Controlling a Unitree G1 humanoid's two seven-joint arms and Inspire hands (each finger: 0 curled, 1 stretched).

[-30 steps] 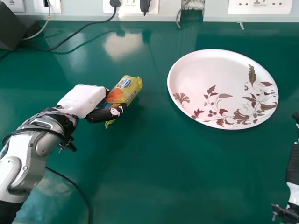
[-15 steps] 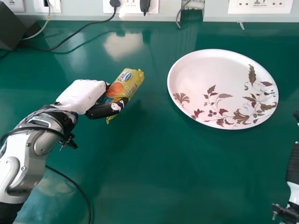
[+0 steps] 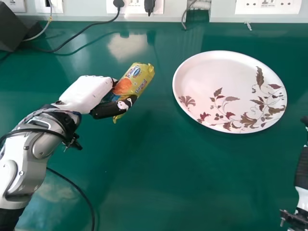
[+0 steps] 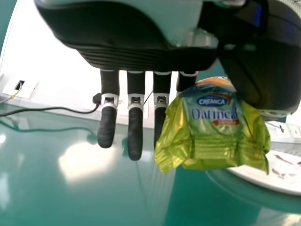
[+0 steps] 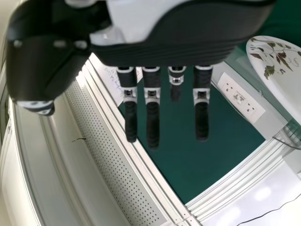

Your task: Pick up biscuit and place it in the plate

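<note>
While the left hand point(image 3: 86, 94) sits between 9 and 10 o'clock in the head view, its thumb and fingers grasp the biscuit point(image 3: 137, 82), whose far end tilts toward 1 o'clock. Placed at 11 o'clock, the biscuit is well apart from the plate point(image 3: 226, 86), which lies on the table point(image 3: 168, 168) between 2 and 3 o'clock. Between 3 and 4 o'clock, at the edge, is the right hand point(image 3: 301, 168), its fingers point(image 5: 153, 122) released and straight.
</note>
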